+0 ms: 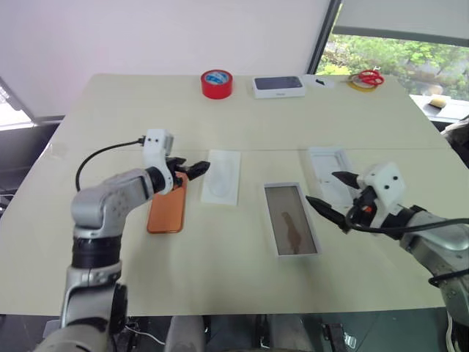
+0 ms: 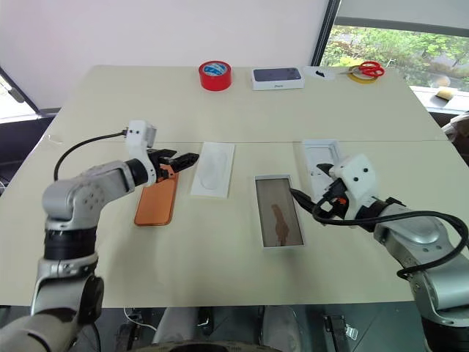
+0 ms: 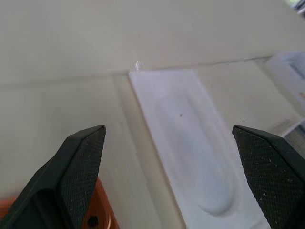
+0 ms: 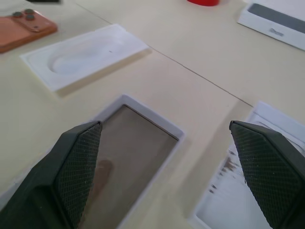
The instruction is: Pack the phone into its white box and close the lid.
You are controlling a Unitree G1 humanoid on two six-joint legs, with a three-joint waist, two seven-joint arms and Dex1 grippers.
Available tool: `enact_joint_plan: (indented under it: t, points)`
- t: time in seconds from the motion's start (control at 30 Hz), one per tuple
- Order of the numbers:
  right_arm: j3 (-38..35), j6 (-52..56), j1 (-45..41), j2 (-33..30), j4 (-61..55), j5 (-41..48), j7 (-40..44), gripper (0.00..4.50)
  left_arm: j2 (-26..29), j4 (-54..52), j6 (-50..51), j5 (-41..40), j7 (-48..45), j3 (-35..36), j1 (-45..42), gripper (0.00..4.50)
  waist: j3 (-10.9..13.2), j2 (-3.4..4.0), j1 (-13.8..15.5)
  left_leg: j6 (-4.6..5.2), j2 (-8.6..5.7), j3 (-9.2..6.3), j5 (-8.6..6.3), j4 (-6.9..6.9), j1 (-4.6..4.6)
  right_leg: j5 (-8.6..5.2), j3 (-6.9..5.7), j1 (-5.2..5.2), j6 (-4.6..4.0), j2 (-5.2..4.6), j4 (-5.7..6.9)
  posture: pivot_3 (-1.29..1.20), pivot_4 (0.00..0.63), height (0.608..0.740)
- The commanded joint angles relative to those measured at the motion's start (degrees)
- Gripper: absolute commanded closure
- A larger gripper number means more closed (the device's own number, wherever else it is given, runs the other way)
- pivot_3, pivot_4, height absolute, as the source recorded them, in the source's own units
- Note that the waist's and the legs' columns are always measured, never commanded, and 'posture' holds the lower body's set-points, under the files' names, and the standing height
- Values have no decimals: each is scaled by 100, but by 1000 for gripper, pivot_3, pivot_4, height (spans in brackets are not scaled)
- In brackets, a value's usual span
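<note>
The left claw (image 1: 196, 169) hangs with its fingers wide apart and empty, above the top end of the phone (image 1: 166, 210), seemingly not touching it. The right claw (image 1: 331, 193) is spread just as wide, holding nothing, between the white box (image 1: 291, 219) and the lid (image 1: 330, 170). All lie flat on the cream counter (image 1: 242, 132), a white insert (image 1: 221, 177) between phone and box. Farther back sit red tape (image 1: 217, 83), a phone-printed box (image 1: 278, 86) and scissors (image 1: 370, 76), by a window
</note>
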Motion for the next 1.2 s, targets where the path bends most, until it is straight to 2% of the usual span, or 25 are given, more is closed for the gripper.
enact_joint_plan:
  t: [0.03,0.4,0.43,0.47,0.53,0.73,0.77,0.9,1.1,1.2]
  points:
    - [-62,145,-14,-86,-261,112,-21,0,-110,199,595,-44,213,189,-354,32,1,-2,29,0,-1,2,0,0,0,0,1,-1,0,0,-1,0,150,730]
    - [430,647,-143,-629,-768,483,402,0,-593,1155,1065,-38,173,328,-1009,32,4,-7,76,-1,-1,0,0,1,-2,0,-1,-1,-1,0,-2,0,150,730]
    - [511,638,-175,-633,-776,480,416,0,-636,1243,1050,-36,198,404,-1030,413,5,-8,74,-1,-1,-1,0,1,-2,0,-1,-1,-1,0,-1,0,150,730]
    - [566,622,-192,-631,-782,477,433,0,-667,1304,1042,-28,226,463,-1044,555,5,-8,66,-1,0,-1,0,2,-1,0,-1,0,-1,0,-1,0,150,730]
    - [638,618,-191,-666,-799,465,484,0,-706,1352,1044,-2,265,522,-1056,1176,5,-8,73,-1,0,-1,0,1,-1,0,-1,-2,-1,0,0,0,150,730]
    - [566,842,-143,-916,-771,642,687,0,-772,1327,1080,-2,322,612,-1028,4347,6,-10,79,-1,-2,-1,0,3,-4,0,-1,-1,-1,-2,-1,0,150,730]
    - [532,882,-91,-1005,-782,686,770,0,-781,1306,1100,-14,337,644,-1028,4474,6,-10,79,-1,-1,-1,0,3,-4,1,-1,-1,-1,-2,-1,0,150,730]
    - [539,896,87,-1342,-841,743,1062,0,-827,1208,1175,-128,349,864,-1041,4474,6,-11,77,-1,-1,-1,0,2,-5,0,-2,-1,-1,-2,-2,0,150,730]
    - [1247,593,228,-1784,-805,251,1368,0,-1056,1087,1531,-333,474,1537,-1153,4474,7,-12,74,-1,0,-2,0,3,-4,0,-2,-1,-1,-1,-1,0,150,730]
    - [1807,342,248,-1900,-569,-301,1379,925,-1146,1002,1703,-383,566,1841,-1202,4500,7,-12,75,-1,-1,-2,0,3,-4,0,-2,-1,-1,-2,-1,0,150,730]
